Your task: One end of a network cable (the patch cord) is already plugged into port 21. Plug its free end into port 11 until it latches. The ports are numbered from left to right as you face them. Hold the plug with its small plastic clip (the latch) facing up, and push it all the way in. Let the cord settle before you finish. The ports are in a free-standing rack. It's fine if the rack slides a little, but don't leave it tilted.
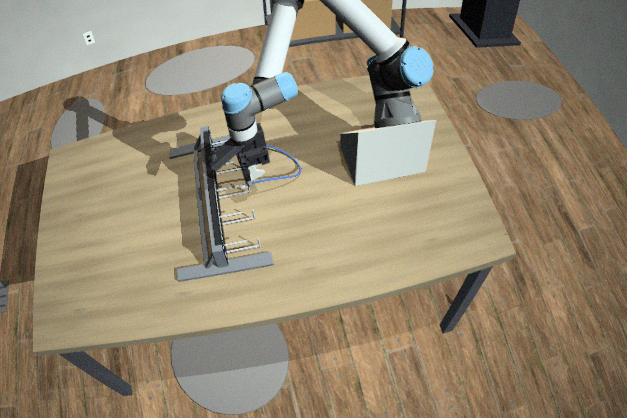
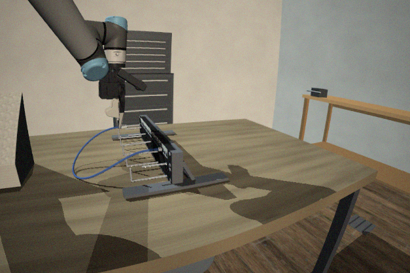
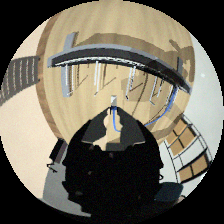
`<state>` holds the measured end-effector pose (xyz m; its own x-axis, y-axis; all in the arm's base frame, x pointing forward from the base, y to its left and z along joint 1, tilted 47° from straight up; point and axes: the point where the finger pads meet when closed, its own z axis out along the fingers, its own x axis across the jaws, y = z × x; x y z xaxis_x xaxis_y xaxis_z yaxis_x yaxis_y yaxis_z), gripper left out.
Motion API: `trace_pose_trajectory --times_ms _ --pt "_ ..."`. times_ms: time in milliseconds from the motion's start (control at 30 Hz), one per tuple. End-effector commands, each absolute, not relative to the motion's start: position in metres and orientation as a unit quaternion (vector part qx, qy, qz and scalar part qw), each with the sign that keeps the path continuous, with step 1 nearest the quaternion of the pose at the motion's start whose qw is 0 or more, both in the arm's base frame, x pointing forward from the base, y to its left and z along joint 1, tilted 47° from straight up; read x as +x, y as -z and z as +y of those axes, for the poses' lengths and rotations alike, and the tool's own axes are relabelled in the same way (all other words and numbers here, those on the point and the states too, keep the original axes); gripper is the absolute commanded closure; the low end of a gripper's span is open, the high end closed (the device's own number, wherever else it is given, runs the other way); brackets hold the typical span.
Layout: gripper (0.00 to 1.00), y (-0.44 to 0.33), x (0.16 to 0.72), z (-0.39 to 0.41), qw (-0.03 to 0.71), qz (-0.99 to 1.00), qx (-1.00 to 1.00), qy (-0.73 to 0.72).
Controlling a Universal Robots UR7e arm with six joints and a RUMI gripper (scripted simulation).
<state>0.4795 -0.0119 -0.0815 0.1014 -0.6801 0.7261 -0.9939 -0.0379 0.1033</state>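
While its far end sits in the rack (image 2: 177, 163), the cord's (image 2: 84, 153) free plug (image 2: 119, 125) is pinched in the closed gripper (image 2: 119, 121), held above the table (image 2: 280, 163) just in front of the panel and over the wire brackets (image 2: 140, 177). The step in hand looks like lining up for port 11; next the plug must drop level with the port row, clip up, and go straight in until it latches. Whether the clip faces up cannot be told. The arm (image 1: 279, 45) reaches over the rack's far end, wrist pointing down, the blue cord looping slack onto the table behind it.
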Motion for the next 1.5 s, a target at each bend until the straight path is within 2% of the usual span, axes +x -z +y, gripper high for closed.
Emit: trace_pose_trajectory --times_ms 0,1467 --pt "1.0 0.075 0.486 -0.015 0.304 -0.636 0.66 -0.26" --pt "1.0 0.064 0.497 -0.022 0.291 -0.669 0.627 -0.274"
